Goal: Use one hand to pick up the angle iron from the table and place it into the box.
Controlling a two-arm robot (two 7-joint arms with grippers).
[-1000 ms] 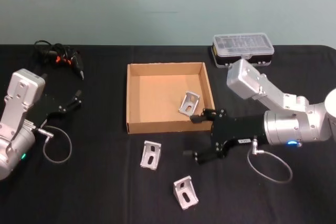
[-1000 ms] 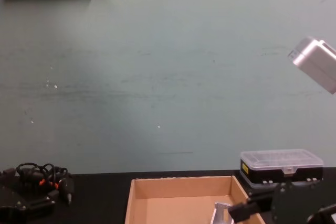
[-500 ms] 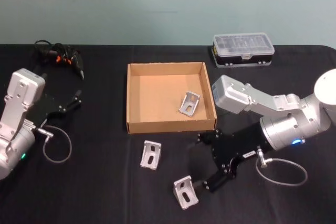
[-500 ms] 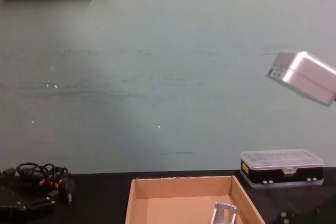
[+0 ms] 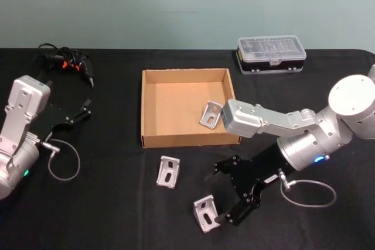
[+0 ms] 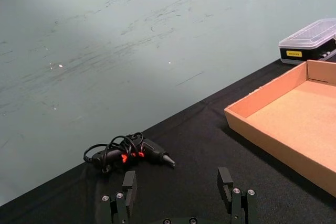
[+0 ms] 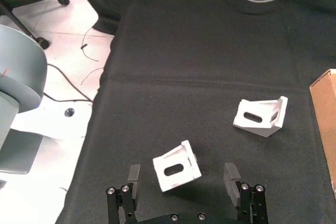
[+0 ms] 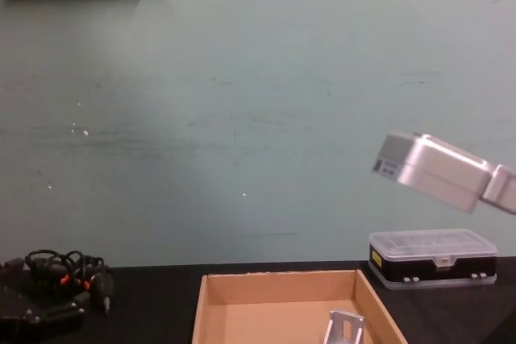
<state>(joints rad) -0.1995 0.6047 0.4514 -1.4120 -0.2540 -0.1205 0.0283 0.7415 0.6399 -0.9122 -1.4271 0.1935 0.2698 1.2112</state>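
near the front edge of the table (image 5: 105,203), the angle iron (image 5: 206,213) lies just ahead of the wide-spread, empty fingers of the right gripper (image 5: 223,196), which hung by the box (image 5: 190,141) a second ago. the left gripper (image 6: 177,182) sits parked at the left, fingers apart.

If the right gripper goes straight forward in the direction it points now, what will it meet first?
Probably the nearest angle iron, which lies on the table just ahead of the right gripper, in line with the gap between its open fingers. Exact depth is unclear.
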